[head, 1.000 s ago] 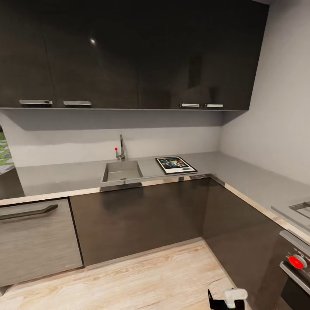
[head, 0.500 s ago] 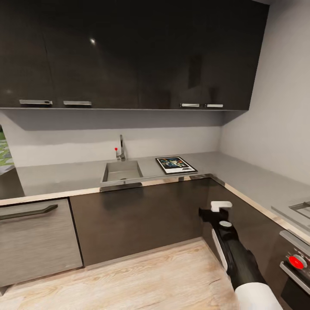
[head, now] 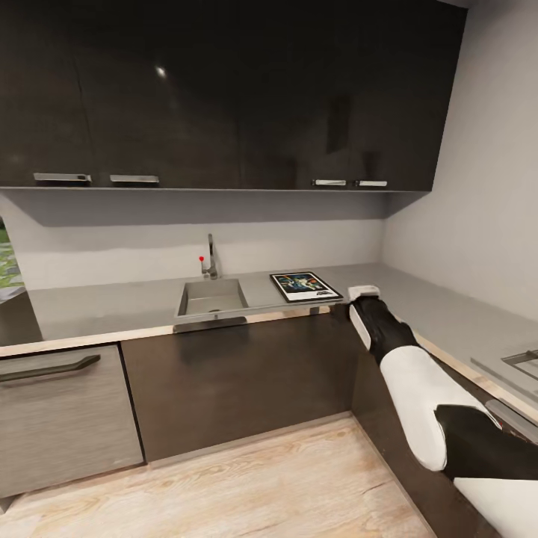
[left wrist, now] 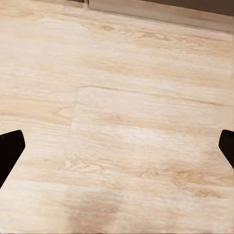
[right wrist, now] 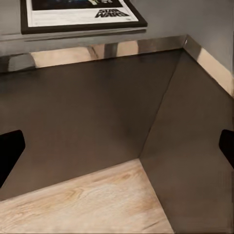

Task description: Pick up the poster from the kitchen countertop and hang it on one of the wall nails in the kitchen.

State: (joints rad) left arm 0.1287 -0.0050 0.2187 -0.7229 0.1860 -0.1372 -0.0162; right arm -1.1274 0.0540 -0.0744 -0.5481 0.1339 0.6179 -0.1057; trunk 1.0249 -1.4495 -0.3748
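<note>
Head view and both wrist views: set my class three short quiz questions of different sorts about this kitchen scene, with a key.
1. True or false: the black-framed Star Wars poster lies flat on the pale grey matte countertop.
2. Which is nearer the poster? A. the inset steel sink B. the red oven knob
3. Fill in: the right gripper is raised beside the poster's ____ edge, seen from the head.

Key: 1 true; 2 A; 3 right. The right wrist view shows the jaws apart, holding nothing.

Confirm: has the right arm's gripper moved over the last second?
Yes. The right gripper rose from the floor at the head view's bottom edge to the pale grey countertop edge, beside the black-framed Star Wars poster; the camera held still.
</note>
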